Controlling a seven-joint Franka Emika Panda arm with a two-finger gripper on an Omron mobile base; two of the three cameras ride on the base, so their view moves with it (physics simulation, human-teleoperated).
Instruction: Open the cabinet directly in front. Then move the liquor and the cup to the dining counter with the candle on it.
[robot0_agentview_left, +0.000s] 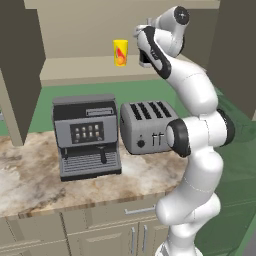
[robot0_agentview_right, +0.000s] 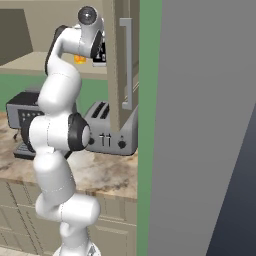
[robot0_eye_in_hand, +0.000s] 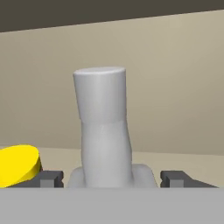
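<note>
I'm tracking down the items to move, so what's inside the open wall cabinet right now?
On the cabinet shelf stands the yellow cup. Beside it, a bottle's grey neck rises between the hand's fingers; the arm covers the bottle's body.

My arm (robot0_agentview_left: 195, 95) is glossy white, built of rounded, bulging segments. Dark grey-black rings mark my joints, with a round grey cap on the topmost one. A black band wraps my wrist. My end effector (robot0_eye_in_hand: 118, 179) has two small dark grey, blocky fingertips (robot0_eye_in_hand: 48, 178).
</note>
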